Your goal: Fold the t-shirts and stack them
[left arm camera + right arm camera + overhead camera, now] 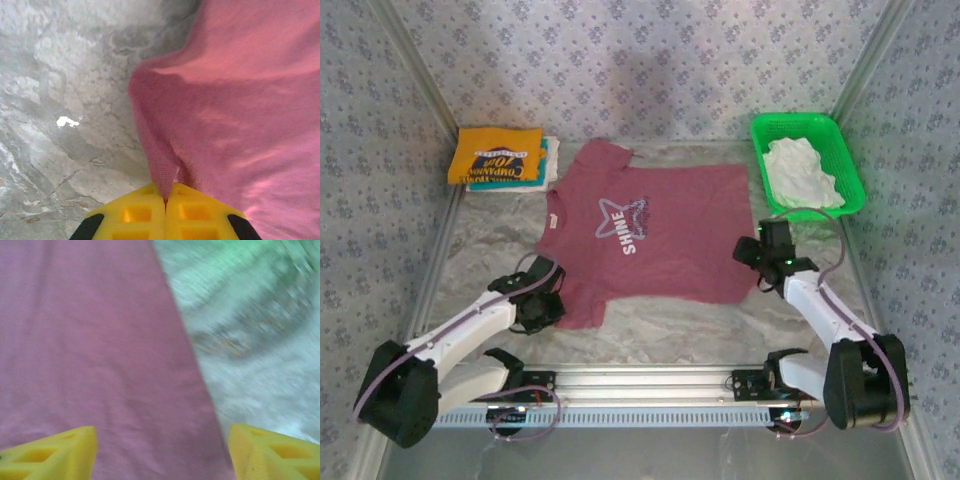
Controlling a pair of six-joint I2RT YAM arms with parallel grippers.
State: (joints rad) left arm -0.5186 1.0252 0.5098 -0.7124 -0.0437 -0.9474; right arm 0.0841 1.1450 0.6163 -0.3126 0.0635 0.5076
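top view first: the maroon t-shirt [645, 235] is spread flat, print up, on the table [470, 260], and it isn't folded yet. a folded yellow-orange shirt [498, 157] is stacked on a teal one [550, 165] off the maroon shirt's far-left corner. a white shirt [800, 172] is bunched in the green basket [757, 125] off its far-right corner. the left gripper [546, 300] is set on the maroon shirt's near sleeve, and the right gripper [767, 250] is held at its hem side, near corner.

left wrist view: the yellow fingers [145, 215] are pressed together with a ridge of maroon cloth pinched between them, so the sleeve is grabbed. bare table is seen to the left of the cloth.

right wrist view (kinda blurry): the fingers [55, 450] are held well apart with nothing caught. the maroon shirt's edge runs up between them, with cloth under one finger and table under the other.

so the step in hand looks like both near corners being gripped for the maroon shirt's first fold. next, the right jaws probably need to be lowered onto that edge and closed. then both corners would be lifted together and carried over evenly, so the cloth isn't dragged crooked.
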